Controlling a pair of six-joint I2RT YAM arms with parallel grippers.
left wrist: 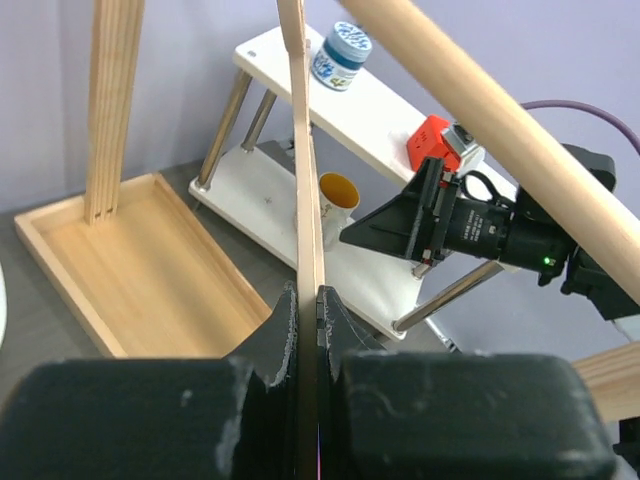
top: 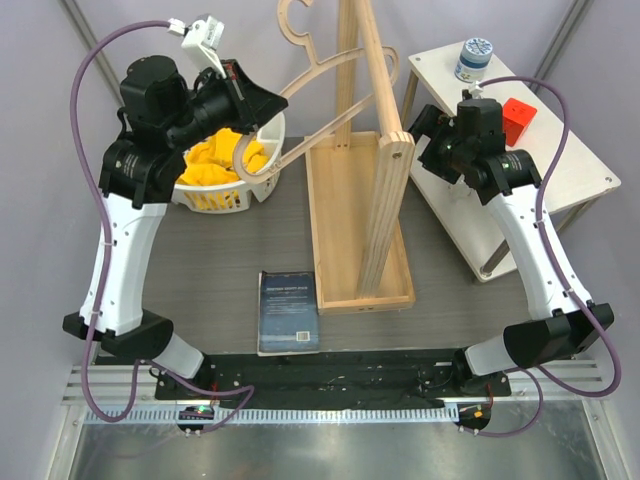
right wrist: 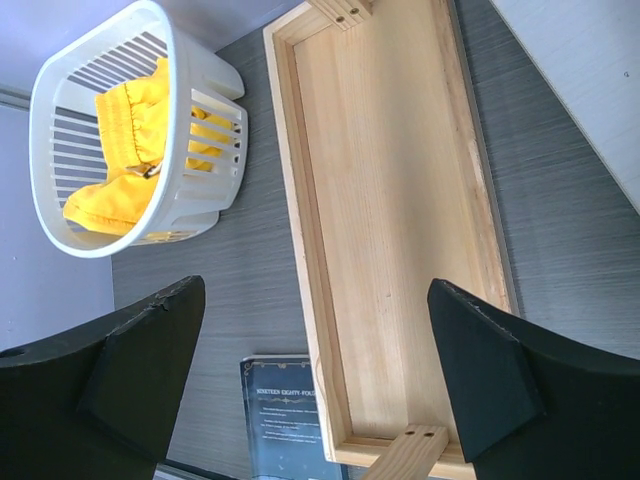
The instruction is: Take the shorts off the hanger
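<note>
Hanger point(left wrist: 310, 200) pinched in left gripper point(left wrist: 308, 300); shorts point(top: 212, 165) apparently below.

**Left fingers clamped, right fingers spread wide**

The left arm point(top: 118, 235) rises from its base at the lower left of the top view. It folds at the elbow and reaches toward the upper middle of the frame. The left fingers point(left wrist: 275, 340) are pressed together on the thin edge of the hanger point(left wrist: 306, 190), which runs up between them. The right arm point(top: 535, 250) climbs from its base at the lower right and bends inward at the upper right. The right fingers point(right wrist: 130, 370) stand far apart, gripping nothing, and point toward the middle of the frame.
</note>
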